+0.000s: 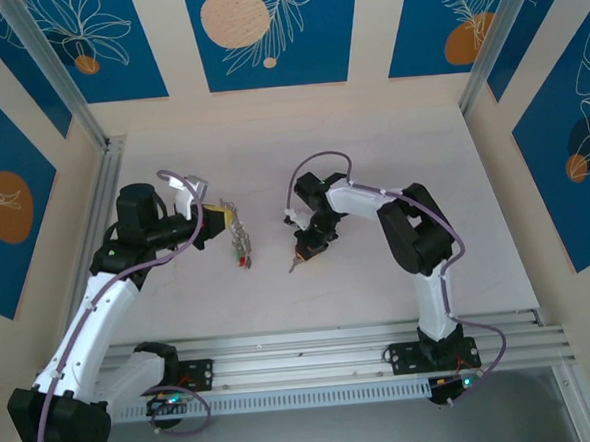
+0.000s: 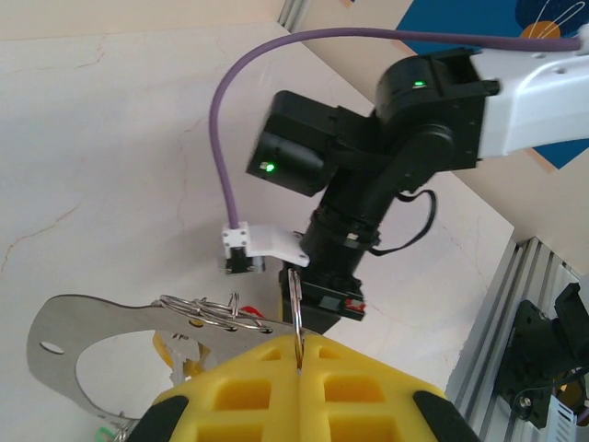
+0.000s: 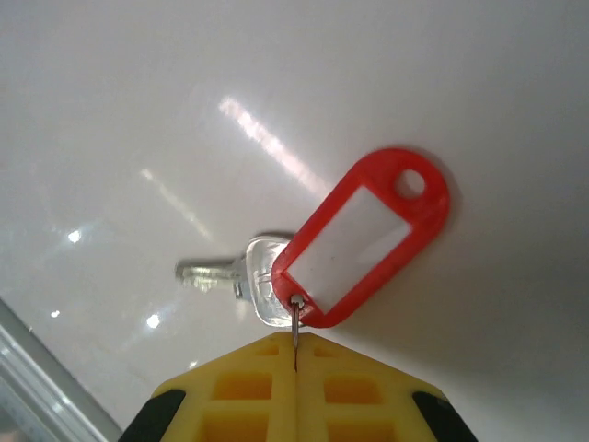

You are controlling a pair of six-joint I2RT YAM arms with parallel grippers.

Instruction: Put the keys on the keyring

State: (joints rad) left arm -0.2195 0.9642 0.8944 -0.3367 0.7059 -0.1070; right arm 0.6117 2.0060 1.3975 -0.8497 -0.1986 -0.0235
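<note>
Keyring in the left claw, one red-tagged key in the right claw, a bare strip of worktop between them.

In the top view the left claw (image 1: pixel 213 221) sits left of centre, closed on the keyring (image 2: pixel 101 315), a flat grey loop running out to the left of its yellow fingers (image 2: pixel 239 387) in the left wrist view, with a bunch of keys (image 1: pixel 240 242) hanging just below. To the right across the worktop (image 1: pixel 380 306), the right claw (image 1: pixel 305 248) is closed on the small wire ring (image 3: pixel 294 313) joining a silver key (image 3: pixel 225 273) to its red tag (image 3: pixel 363 241). The key's shank points down and left, towards the keyring, which lies up and to the left of it. The right claw is likely the one to close the gap. Whether the key is clear of the worktop cannot be told.
</note>
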